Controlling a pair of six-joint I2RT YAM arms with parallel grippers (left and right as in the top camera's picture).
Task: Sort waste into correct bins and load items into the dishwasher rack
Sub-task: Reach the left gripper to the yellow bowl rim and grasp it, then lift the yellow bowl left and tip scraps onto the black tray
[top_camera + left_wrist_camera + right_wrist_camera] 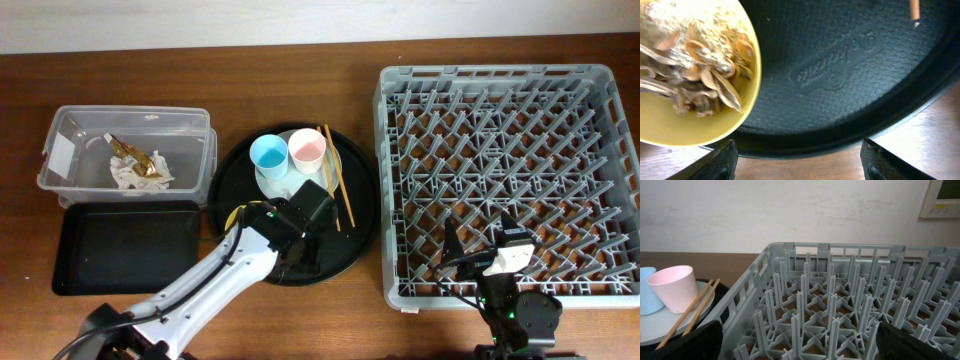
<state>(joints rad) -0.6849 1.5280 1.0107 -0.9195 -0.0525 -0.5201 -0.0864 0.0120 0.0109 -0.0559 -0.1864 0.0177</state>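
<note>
The yellow bowl (687, 117) holds beige food scraps (700, 75) and sits at the front left of the round black tray (840, 100); in the overhead view only a sliver of it (238, 213) shows beside my left arm. My left gripper (797, 155) is open and empty over the tray's front rim (298, 252). The blue cup (268, 153) and pink cup (305, 150) stand on the plate (282, 186), with the chopsticks (335, 178) next to them. The tissue (128, 176) and gold wrapper (140, 160) lie in the clear tub (70, 125). My right gripper (482, 242) is open and empty over the rack's front edge (797, 340).
The flat black tray (120, 245) lies in front of the clear tub. The grey rack (600, 90) fills the right side, its pegs bare. In the right wrist view the pink cup (675, 287), plate (670, 322) and chopsticks (692, 310) show left of the rack wall (747, 287).
</note>
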